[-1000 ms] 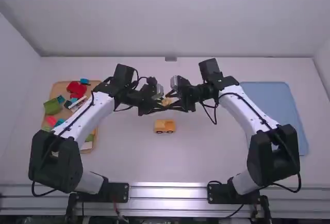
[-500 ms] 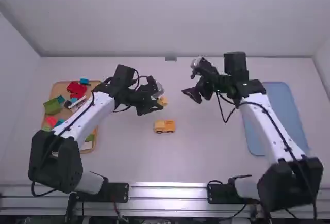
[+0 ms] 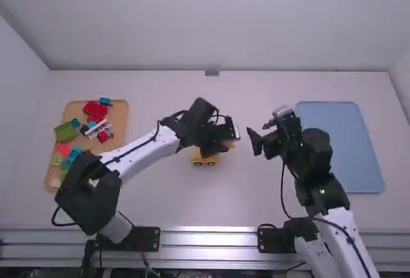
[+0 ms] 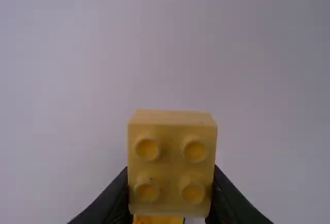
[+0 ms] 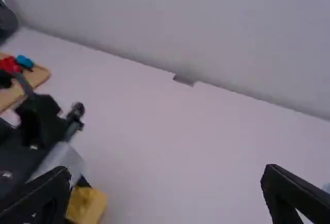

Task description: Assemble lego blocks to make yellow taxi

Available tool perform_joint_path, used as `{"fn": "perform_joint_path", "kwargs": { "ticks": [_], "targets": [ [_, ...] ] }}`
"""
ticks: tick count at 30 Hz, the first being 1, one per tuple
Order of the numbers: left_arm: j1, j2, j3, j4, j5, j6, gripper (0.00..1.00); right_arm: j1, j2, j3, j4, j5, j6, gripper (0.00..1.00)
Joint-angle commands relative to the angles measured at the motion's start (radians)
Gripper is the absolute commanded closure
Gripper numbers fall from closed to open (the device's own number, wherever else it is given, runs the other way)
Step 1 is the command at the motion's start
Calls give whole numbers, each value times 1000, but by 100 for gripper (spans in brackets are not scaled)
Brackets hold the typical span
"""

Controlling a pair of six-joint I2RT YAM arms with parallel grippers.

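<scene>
a yellow block (image 4: 172, 154) is pinched sidewise by the left gripper (image 4: 171, 195), presumably to free its studs, near the taxi body (image 3: 201, 161), mid-frame; the right gripper (image 5: 167, 182), right of centre, is spread.

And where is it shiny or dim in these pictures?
High view: the metal rail has a bright, shiny streak; left wrist view: the table looks dim and greyish around the yellow block; right wrist view: the table looks brighter.
</scene>
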Motion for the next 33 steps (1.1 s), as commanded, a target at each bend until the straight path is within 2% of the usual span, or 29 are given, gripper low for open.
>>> {"fn": "perform_joint_path", "kwargs": {
  "ticks": [1, 5, 9, 15, 29, 31, 32, 33],
  "targets": [
    [-28, 59, 10, 10, -55, -5, 93, 1, -121, -40, 15, 31, 51, 1],
    [-70, 150, 90, -43, -92, 11, 93, -1, -240, -79, 7, 31, 51, 1],
    [-105, 235, 180, -102, -111, 32, 95, 0, -279, -83, -18, 31, 52, 1],
    [-144, 336, 239, -118, -222, 29, 94, 0, -245, -83, -8, 31, 51, 1],
    [-136, 433, 237, -56, -265, 19, 94, 0, -168, -83, 48, 31, 51, 1],
    [-138, 433, 237, -56, -267, 20, 91, 0, -171, -83, 48, 31, 51, 1],
    [-135, 433, 237, -49, -272, 19, 85, 0, -174, -83, 48, 31, 50, 1],
    [-137, 433, 237, -39, -273, 20, 68, 0, -176, -83, 50, 31, 47, 1]
  ]
}}
